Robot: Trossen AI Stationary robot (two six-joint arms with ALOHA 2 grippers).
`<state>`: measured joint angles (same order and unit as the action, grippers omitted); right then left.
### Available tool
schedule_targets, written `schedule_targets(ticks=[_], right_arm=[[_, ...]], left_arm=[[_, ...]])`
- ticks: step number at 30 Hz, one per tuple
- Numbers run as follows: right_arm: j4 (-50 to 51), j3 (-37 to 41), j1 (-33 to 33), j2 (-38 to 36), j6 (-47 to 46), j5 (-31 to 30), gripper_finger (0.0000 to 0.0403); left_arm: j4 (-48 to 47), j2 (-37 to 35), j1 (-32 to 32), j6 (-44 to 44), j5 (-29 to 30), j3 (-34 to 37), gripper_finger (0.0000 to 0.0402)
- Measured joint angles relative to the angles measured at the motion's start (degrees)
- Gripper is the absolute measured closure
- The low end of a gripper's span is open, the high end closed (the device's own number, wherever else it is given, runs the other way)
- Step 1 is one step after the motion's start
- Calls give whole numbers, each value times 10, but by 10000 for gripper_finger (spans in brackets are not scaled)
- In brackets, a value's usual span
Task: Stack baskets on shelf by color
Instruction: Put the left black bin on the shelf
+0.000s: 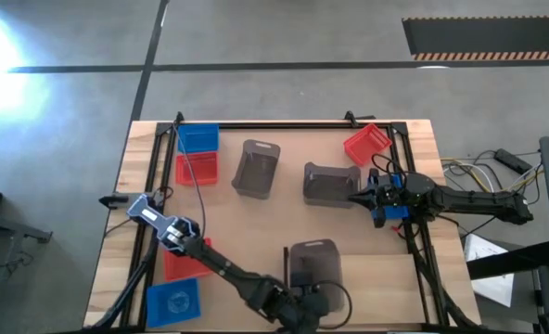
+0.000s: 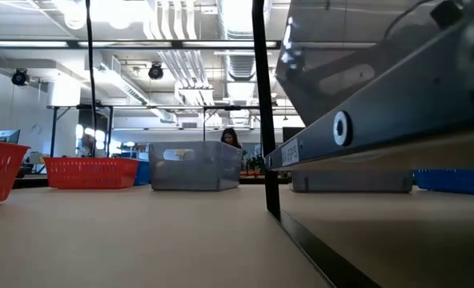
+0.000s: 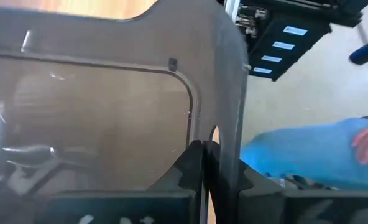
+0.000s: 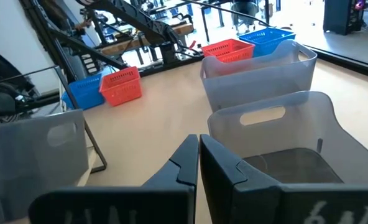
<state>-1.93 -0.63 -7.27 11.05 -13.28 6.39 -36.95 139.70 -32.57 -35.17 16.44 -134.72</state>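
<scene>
**Both fingers pairs pressed together, grey baskets close by**

The right gripper (image 4: 198, 155) has its fingers together, empty, a grey basket (image 1: 330, 184) touching at 9 o'clock. The left gripper (image 3: 204, 163) fingers are together against the wall of another grey basket (image 1: 312, 264) at the desk's (image 1: 386, 260) 6 o'clock edge.

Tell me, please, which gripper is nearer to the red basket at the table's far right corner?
Right. The right gripper, shut, sits just below the red basket, beside a grey basket. The left gripper, also shut, is across the table at its 6 o'clock edge.
</scene>
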Motion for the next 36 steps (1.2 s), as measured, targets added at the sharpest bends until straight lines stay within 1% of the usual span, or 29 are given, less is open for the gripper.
schedule_targets(ticks=[4,6,11,14,21,26,31,36], right_arm=[[0,0,0,0,0,-2,394],[0,0,0,0,0,-4,394],[0,0,0,0,0,-4,394],[0,0,0,0,0,-4,394],[0,0,0,0,0,-4,394],[0,0,0,0,0,-4,394],[0,0,0,0,0,-4,394],[0,0,0,0,0,-4,394]], left_arm=[[12,0,6,-31,-52,0,401],[16,0,7,-36,-69,0,401],[14,0,10,-75,-80,1,392],[7,0,11,-81,-83,1,367],[5,0,15,-99,-95,9,293],[5,0,19,-112,-108,10,255],[15,-4,25,-125,-129,12,226],[78,-25,28,-120,-129,11,219]])
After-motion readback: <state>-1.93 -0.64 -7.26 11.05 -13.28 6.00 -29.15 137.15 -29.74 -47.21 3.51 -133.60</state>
